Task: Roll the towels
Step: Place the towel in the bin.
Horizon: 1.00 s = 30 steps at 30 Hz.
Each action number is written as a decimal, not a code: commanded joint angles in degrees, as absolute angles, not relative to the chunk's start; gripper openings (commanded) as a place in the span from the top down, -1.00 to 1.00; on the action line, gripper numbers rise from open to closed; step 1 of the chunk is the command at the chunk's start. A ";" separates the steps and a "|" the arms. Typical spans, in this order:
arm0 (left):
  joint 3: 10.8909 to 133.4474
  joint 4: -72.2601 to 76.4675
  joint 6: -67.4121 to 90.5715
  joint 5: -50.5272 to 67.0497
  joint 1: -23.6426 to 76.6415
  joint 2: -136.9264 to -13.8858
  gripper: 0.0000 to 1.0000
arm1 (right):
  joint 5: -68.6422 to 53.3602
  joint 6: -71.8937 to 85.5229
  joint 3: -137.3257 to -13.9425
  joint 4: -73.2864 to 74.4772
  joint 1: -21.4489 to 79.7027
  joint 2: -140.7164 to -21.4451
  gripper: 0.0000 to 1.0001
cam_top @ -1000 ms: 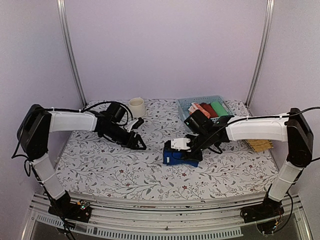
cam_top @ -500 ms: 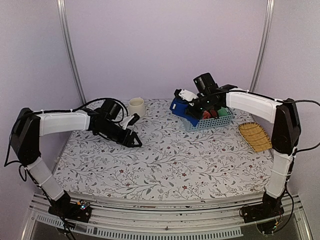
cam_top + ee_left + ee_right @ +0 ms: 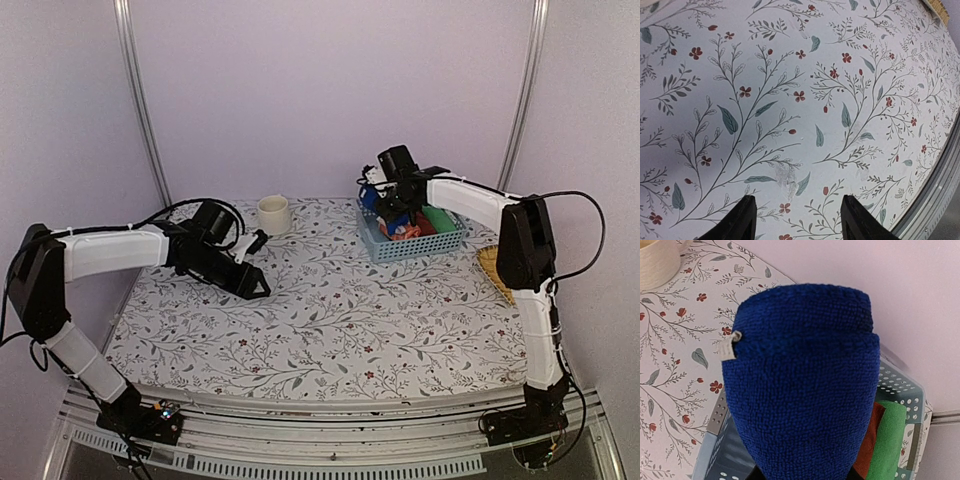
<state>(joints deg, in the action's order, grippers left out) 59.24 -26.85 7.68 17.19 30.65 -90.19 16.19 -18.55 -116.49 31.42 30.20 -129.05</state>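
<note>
Now, a rolled royal-blue terry towel (image 3: 800, 385) hangs over a pale blue perforated plastic basket (image 3: 420, 246).
Pinching it is the right gripper (image 3: 378, 196); the left gripper (image 3: 800, 224) hovers spread above the floral tablecloth (image 3: 790, 100).

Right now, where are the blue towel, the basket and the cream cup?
blue towel (image 3: 800, 385): right wrist view, middle of the roll.
basket (image 3: 425, 245): top external view, front wall.
cream cup (image 3: 273, 215): top external view, its side.
</note>
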 commanded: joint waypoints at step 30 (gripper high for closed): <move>56.87 -25.31 6.58 16.74 29.71 -90.87 -0.19 | 13.78 -2.95 -125.95 38.94 29.71 -142.22 0.78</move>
